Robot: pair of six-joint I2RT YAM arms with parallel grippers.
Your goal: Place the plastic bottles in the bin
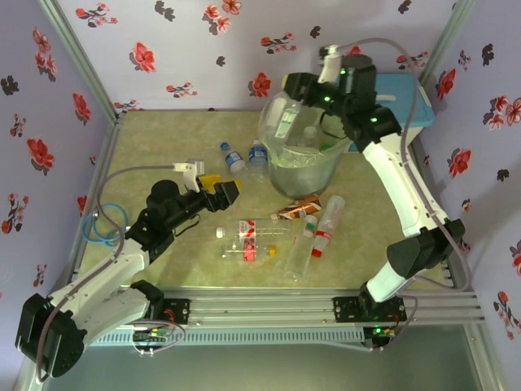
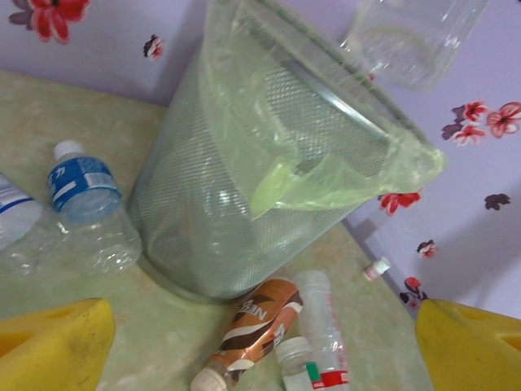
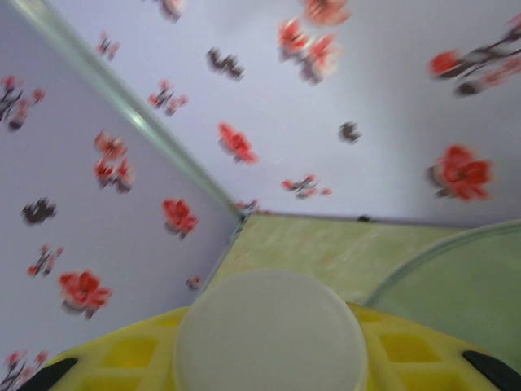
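Lining three sides of the cell, lilac walls point(image 1: 187, 49) carry a print of red and dark flowers. The tabletop point(image 1: 163, 155) is mottled pale green.

The bin point(image 1: 305, 151), a mesh-textured translucent bucket with a pale green bag folded over its rim, stands far centre-right. Its contents are only a haze through the wall. Behind it, a white box point(image 1: 403, 110) with a light-blue lid is largely hidden by the right arm.

The right claw point(image 1: 305, 88) is above the bin's rim, closed on a clear bottle point(image 2: 411, 37). Its white cap point(image 3: 269, 334) sits between the yellow fingers.

The left claw point(image 1: 221, 191) hovers low at centre-left, spread wide and holding nothing.

Two blue-labelled bottles point(image 1: 244, 156) lie just left of the bin, their print too small to read. A brown bottle point(image 2: 256, 330) lies at the bin's base, its lettering starting "NE" and the rest unclear. Four red-labelled bottles point(image 1: 248, 232) lie nearer the arms.
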